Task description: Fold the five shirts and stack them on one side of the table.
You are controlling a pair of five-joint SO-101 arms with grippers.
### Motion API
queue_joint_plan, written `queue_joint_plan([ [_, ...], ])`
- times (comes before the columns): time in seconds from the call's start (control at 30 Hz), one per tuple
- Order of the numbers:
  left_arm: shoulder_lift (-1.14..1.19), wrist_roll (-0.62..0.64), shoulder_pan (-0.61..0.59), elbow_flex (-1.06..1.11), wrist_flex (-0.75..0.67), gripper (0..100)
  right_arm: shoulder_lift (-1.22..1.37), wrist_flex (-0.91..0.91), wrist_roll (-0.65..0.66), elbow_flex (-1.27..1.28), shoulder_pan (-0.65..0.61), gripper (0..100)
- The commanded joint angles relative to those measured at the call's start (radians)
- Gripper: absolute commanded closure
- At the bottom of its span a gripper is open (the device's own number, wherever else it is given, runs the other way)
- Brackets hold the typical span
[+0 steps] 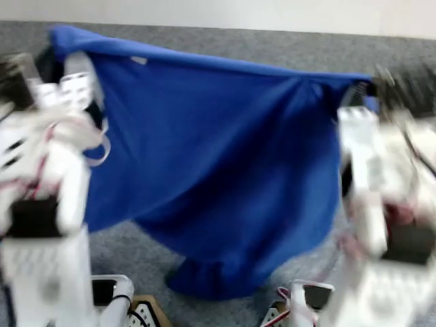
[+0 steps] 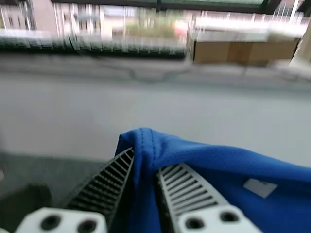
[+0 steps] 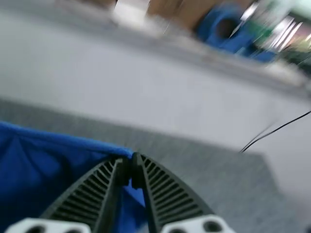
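Blue shirt [image 1: 218,157]: hangs spread above the grey worktop [image 1: 225,41], lower end bunched on it | left pincer [image 2: 143,165]: clamped on one top corner | right pincer [image 3: 130,165]: clamped on the other | surroundings: cardboard box [image 2: 243,48] and black cable [image 3: 277,128] beyond the worktop

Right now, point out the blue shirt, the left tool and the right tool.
blue shirt [image 1: 225,170], high view, middle of the hanging cloth
left tool [image 2: 146,162], left wrist view, between its fingertips, on pinched cloth
right tool [image 3: 129,160], right wrist view, between its closed fingertips
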Motion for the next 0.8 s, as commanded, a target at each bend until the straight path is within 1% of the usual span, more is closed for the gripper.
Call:
queue_joint_plan([
  [0.0, 0.082, 0.002, 0.001, 0.171, -0.272, 99, 0.128, -0.203, -0.011, 0.117, -0.015, 99.2],
  [0.07, 0.180, 0.002, -0.005, 0.180, -0.359, 99, 0.193, -0.343, -0.011, 0.171, -0.025, 99.2],
  [0.17, 0.355, 0.002, -0.007, 0.117, -0.437, 99, 0.295, -0.526, -0.011, 0.209, -0.025, 99.2],
  [0.33, 0.673, 0.002, -0.016, -0.130, -0.457, 99, 0.461, -0.792, -0.011, 0.209, -0.021, 99.2],
  [0.4, 0.785, 0.002, -0.027, -0.239, -0.440, 97, 0.504, -0.860, -0.011, 0.209, -0.021, 99.1],
  [0.43, 0.831, 0.002, -0.028, -0.294, -0.407, 93, 0.515, -0.863, -0.006, 0.211, -0.021, 98.4],
  [0.47, 0.880, 0.005, -0.033, -0.349, -0.358, 87, 0.518, -0.846, -0.005, 0.211, -0.021, 95.4],
  [0.53, 0.951, 0.012, -0.047, -0.455, -0.229, 74, 0.518, -0.792, -0.009, 0.209, -0.021, 84.6],
  [0.6, 0.997, 0.048, -0.061, -0.550, -0.112, 64, 0.518, -0.760, -0.006, 0.209, -0.022, 75.0],
  [0.63, 1.015, 0.077, -0.074, -0.591, -0.072, 61, 0.518, -0.754, -0.005, 0.209, -0.022, 73.2],
  [0.67, 1.030, 0.097, -0.085, -0.631, -0.046, 60, 0.516, -0.743, -0.005, 0.209, -0.021, 73.5],
  [0.77, 1.046, 0.106, -0.119, -0.717, 0.020, 63, 0.492, -0.657, -0.005, 0.174, -0.018, 76.4],
])
